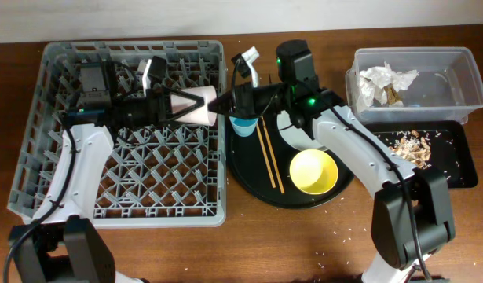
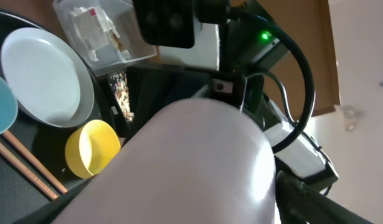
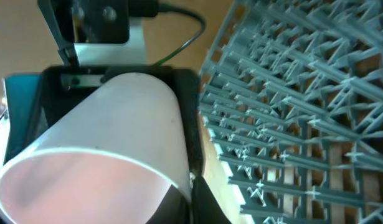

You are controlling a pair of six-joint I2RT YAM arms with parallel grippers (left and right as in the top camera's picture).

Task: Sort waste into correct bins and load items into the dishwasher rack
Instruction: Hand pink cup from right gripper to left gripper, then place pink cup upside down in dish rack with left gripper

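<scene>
The pink-white cup (image 1: 200,108) hangs on its side above the right edge of the grey dishwasher rack (image 1: 37,118). My left gripper (image 1: 186,106) clasps its base end from the left. My right gripper (image 1: 224,102) pinches its rim from the right. The cup fills the left wrist view (image 2: 197,168), and the right wrist view (image 3: 116,124) looks into its mouth. The light-blue cup (image 1: 243,126), chopsticks (image 1: 269,157), yellow bowl (image 1: 313,171) and white plate (image 1: 294,140) lie on the round black tray (image 1: 253,177). The plate is partly under my right arm.
The clear tub (image 1: 453,71) at the back right holds crumpled napkins (image 1: 386,79). The shallow black tray (image 1: 453,157) in front of it holds food scraps (image 1: 410,145). Crumbs dot the table near the front right. The rack's pegs (image 3: 303,93) stand well below the cup.
</scene>
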